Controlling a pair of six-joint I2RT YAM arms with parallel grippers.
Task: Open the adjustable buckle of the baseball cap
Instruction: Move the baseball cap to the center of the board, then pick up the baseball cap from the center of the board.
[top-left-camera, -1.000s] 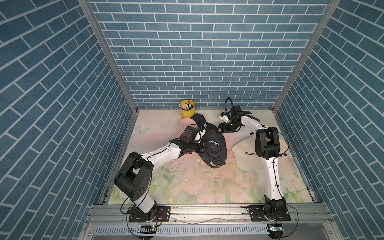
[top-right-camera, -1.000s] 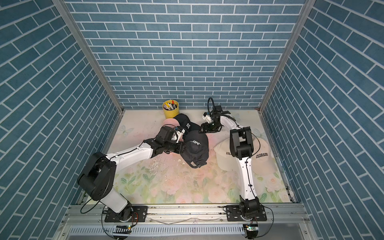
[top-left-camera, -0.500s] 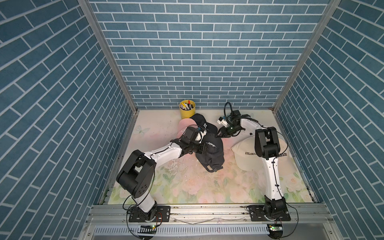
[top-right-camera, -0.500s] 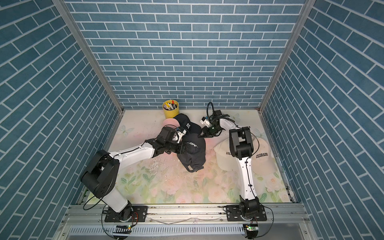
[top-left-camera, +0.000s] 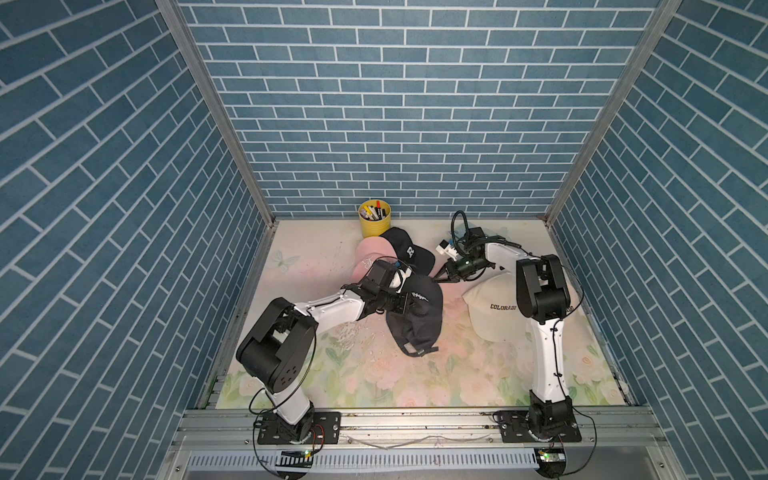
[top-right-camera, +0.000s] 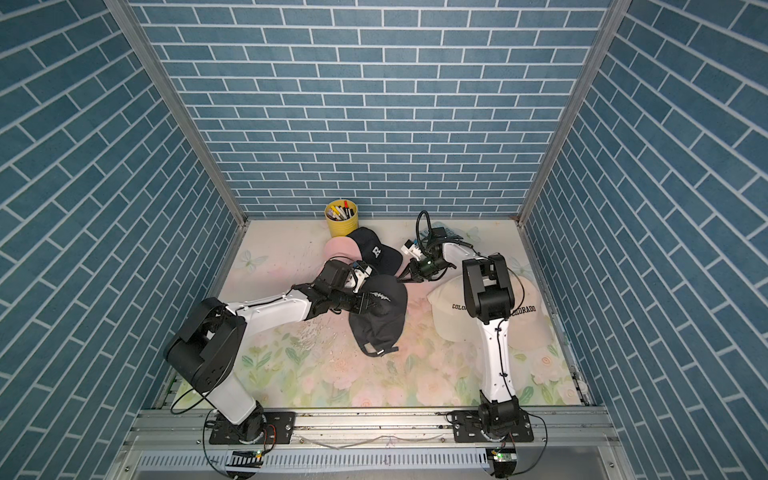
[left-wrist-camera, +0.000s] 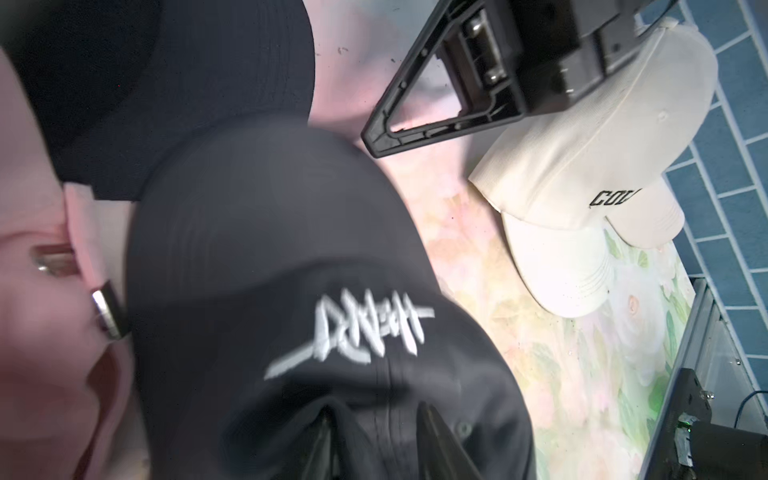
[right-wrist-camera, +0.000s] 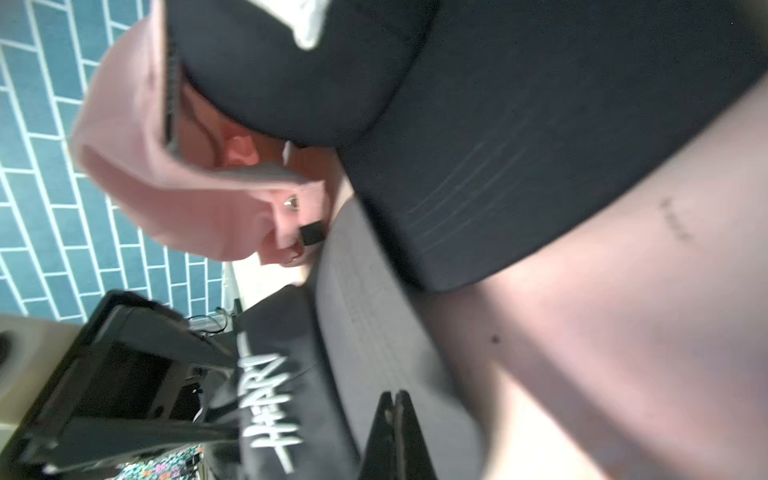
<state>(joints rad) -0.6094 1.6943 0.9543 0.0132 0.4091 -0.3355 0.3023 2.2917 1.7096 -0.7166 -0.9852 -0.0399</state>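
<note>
At 11 o'clock on the worktop you see a pink cap, with a yellow cup of pens behind it and a dark cap with a letter R partly over it. Your left end effector grips the crown cloth of the black cap, which lies near the centre; its back strap points to 6 o'clock. Your right end effector has its fingers pressed together, the tips just beside this cap's edge at 1 o'clock; whether they pinch cloth, I cannot tell. A cream cap lies at 3 o'clock.
</note>
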